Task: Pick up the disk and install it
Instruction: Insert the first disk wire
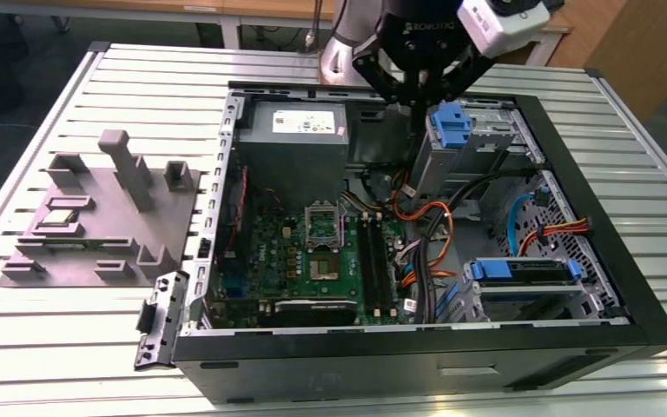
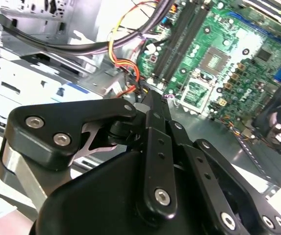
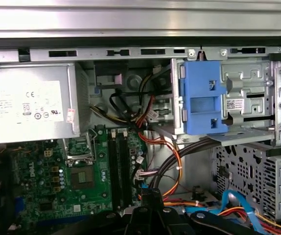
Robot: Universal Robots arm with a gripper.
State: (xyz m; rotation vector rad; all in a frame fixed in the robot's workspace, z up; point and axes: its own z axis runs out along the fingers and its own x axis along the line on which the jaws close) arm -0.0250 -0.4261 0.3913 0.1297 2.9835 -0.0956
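Observation:
The disk (image 1: 520, 272), a grey block in a blue carrier, stands on edge in the bay at the case's front corner on the exterior view's right. My black gripper (image 1: 413, 104) hangs over the back of the open computer case (image 1: 611, 261), well away from the disk. It is beside the upright blue latch (image 1: 451, 127) on the grey cage. In both wrist views the fingers (image 2: 148, 105) meet at their tips with nothing between them. The first wrist view has the motherboard (image 3: 57, 181) at its lower left, and the blue latch (image 3: 201, 98) stands on its cage.
Orange, yellow and black cables (image 1: 432, 221) run between the motherboard (image 1: 310, 256) and the drive bays. The power supply (image 1: 293, 130) fills the back corner. A grey fixture (image 1: 102, 217) with upright posts stands on the slatted table (image 1: 67, 347), on the exterior view's left.

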